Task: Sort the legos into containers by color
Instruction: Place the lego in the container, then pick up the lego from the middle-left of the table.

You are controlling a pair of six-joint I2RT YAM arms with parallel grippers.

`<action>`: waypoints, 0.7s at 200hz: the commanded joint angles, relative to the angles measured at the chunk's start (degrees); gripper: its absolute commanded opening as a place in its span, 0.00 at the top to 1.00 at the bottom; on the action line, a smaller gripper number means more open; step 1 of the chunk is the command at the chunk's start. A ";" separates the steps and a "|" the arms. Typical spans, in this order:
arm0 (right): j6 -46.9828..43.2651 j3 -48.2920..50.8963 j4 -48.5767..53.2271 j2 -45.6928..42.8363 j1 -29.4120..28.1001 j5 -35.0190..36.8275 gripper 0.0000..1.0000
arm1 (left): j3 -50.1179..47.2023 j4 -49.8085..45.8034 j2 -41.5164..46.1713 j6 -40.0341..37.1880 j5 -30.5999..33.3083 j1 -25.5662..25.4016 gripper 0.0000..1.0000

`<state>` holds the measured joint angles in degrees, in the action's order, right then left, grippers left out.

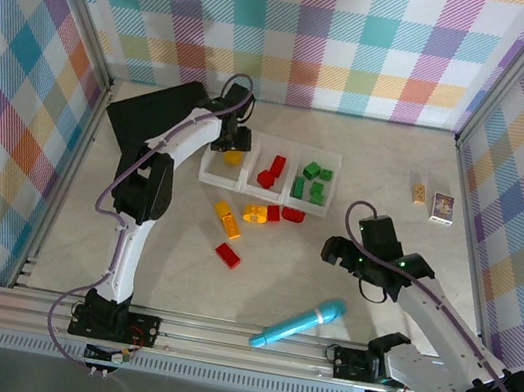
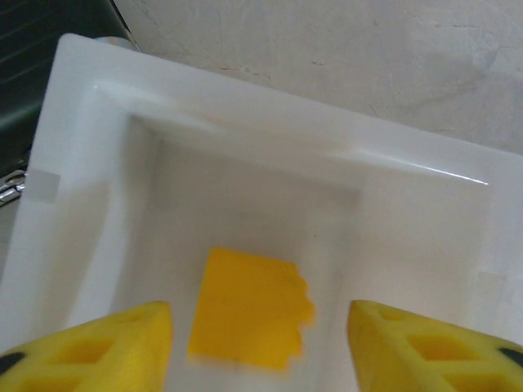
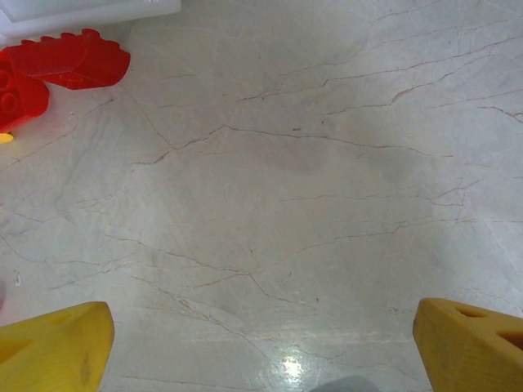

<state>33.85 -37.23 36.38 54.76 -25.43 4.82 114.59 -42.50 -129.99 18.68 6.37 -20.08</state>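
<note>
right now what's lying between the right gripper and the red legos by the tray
Nothing. In the right wrist view the stretch from the right gripper to the red legos is bare tabletop.

White tray (image 1: pixel 218 184), yellow brick (image 1: pixel 233 158) at its nine o'clock, red bricks (image 1: pixel 271 172) in the middle, green bricks (image 1: pixel 313 182) at three o'clock, blue stick (image 1: pixel 297 323), black case (image 1: pixel 155 111), bright checked walls (image 1: pixel 370 43), pale grey table (image 3: pixel 327 204) with thin lines
</note>
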 commanded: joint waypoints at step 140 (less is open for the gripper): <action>2.41 -1.45 3.72 -4.99 0.38 -9.11 0.06 | -53.79 5.71 54.74 24.19 5.25 -13.47 0.23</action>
<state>36.64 -37.52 41.04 47.29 -25.41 -0.40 71.81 -36.07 -79.79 27.46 6.35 -28.60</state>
